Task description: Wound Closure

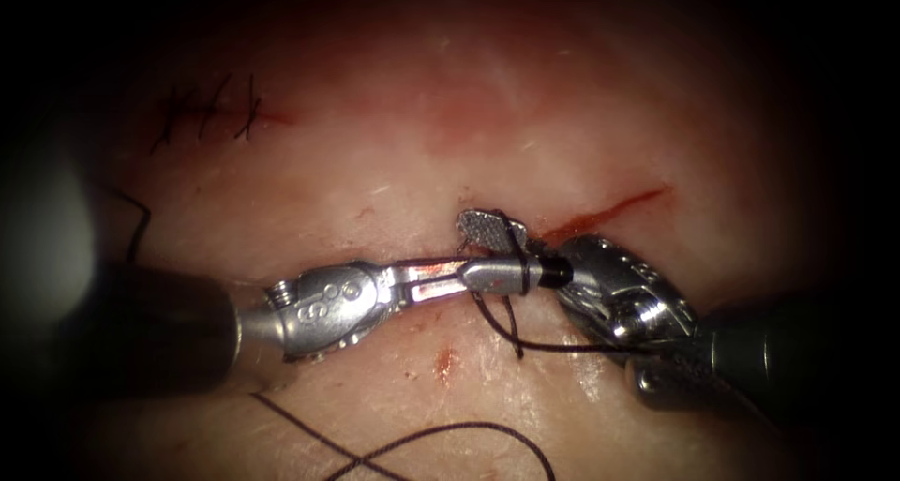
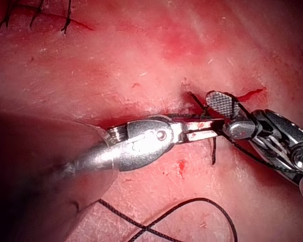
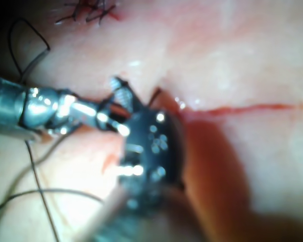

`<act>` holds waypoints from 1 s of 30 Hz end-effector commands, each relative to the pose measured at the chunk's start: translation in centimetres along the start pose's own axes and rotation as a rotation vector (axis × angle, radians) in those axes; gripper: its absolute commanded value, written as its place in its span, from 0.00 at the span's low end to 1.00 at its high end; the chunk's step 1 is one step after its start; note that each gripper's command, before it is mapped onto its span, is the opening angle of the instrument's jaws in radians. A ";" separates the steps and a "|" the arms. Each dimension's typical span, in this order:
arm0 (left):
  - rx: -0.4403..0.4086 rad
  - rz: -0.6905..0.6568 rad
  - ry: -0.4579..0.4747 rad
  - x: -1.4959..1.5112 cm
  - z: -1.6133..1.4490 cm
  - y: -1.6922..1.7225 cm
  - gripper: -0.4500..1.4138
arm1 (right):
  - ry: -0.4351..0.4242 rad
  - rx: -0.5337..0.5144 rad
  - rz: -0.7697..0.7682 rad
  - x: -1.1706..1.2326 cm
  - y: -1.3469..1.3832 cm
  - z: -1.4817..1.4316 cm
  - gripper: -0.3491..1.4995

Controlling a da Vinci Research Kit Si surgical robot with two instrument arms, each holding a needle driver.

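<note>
On the tissue (image 1: 394, 143), my left tool (image 1: 461, 279) reaches in from the left with its jaws nearly together at the cut, apparently shut on the thread (image 1: 497, 326). My right tool (image 1: 469, 249) meets it tip to tip with its jaws open: the upper jaw lifts its ridged face and the lower jaw lies level. Dark thread is wrapped around both right jaws, and a short end hangs down below them. The unclosed cut (image 1: 614, 207) runs as a red line up to the right. The left wrist view gives the same meeting of the left tool (image 2: 222, 130) and the right tool (image 2: 217, 113).
Three finished stitches (image 1: 211, 111) sit at the upper left. A long loop of slack thread (image 1: 441, 439) lies on the tissue near the front edge. A small spot of red fluid (image 1: 445, 361) marks the tissue below the tools. More thread (image 1: 136, 223) curls at the far left.
</note>
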 end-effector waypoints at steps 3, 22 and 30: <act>-0.002 -0.006 -0.013 -0.12 0.12 0.21 0.00 | 0.024 -0.017 0.025 -0.15 0.01 0.10 0.62; -0.040 -0.097 -0.200 -0.04 0.39 0.51 0.37 | 0.046 -0.097 0.088 -0.21 0.17 -0.08 0.65; -0.042 -0.136 -0.303 0.10 0.55 0.60 0.44 | 0.033 -0.102 0.088 -0.21 0.17 -0.05 0.65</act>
